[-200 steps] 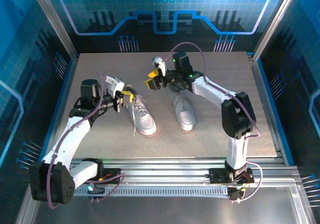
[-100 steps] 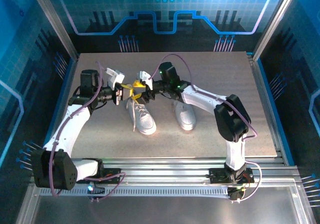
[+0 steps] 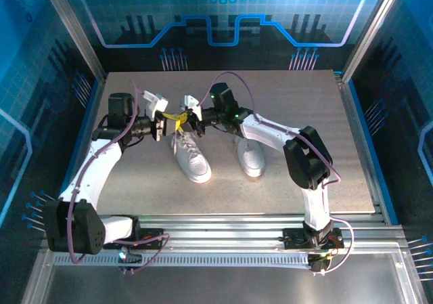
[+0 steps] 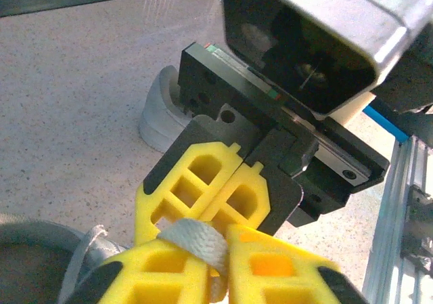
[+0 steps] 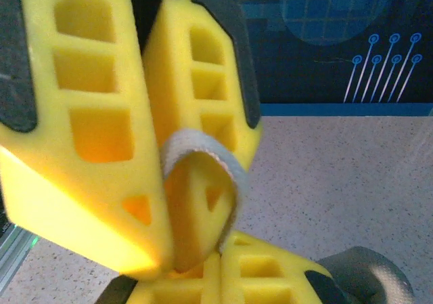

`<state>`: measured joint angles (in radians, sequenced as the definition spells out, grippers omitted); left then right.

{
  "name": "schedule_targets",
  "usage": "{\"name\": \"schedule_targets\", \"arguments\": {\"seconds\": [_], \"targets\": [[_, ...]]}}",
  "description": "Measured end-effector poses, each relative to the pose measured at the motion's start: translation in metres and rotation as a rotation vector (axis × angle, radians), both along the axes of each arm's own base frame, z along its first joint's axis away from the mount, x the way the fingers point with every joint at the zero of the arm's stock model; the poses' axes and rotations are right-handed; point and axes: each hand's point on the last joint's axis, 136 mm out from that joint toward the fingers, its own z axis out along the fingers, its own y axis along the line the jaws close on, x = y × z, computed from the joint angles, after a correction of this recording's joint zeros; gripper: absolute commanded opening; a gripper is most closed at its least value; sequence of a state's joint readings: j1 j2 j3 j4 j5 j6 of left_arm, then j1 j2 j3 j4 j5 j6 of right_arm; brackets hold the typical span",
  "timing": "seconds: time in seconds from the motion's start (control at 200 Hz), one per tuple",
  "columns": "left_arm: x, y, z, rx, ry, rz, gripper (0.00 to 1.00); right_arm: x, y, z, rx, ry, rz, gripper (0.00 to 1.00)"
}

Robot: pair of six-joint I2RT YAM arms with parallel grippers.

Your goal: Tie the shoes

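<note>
Centre-left of the top view: right gripper (image 3: 188,119) clamped on a lace (image 4: 196,240) loop above the first shoe (image 3: 191,160). Left gripper (image 3: 169,123) flanks the same loop; whether it grips, I cannot tell. Second shoe (image 3: 249,156) lies just right. Risk: a weak pinch during handover lets the lace slip and the loop collapse.

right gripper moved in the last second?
Yes. In the top view the right gripper has swung left, away from the right shoe to above the left shoe, meeting the left gripper at the lace.
</note>
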<state>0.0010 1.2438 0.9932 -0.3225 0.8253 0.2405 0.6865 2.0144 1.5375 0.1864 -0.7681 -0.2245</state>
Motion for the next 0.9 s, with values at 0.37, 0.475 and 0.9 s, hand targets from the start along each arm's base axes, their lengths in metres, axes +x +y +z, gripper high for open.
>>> {"name": "schedule_targets", "arguments": {"seconds": [0.37, 0.475, 0.9], "targets": [[0.019, 0.058, 0.006, -0.007, -0.003, 0.270, 0.44, -0.006, -0.015, -0.020, -0.023, 0.073, 0.027, 0.00], [0.026, 0.066, -0.015, 0.035, 0.044, 0.312, 0.41, -0.006, -0.020, -0.019, -0.023, 0.085, 0.033, 0.00], [0.038, 0.041, -0.107, 0.238, 0.217, 0.109, 0.35, -0.012, -0.026, -0.026, -0.053, 0.118, 0.054, 0.00]]}}
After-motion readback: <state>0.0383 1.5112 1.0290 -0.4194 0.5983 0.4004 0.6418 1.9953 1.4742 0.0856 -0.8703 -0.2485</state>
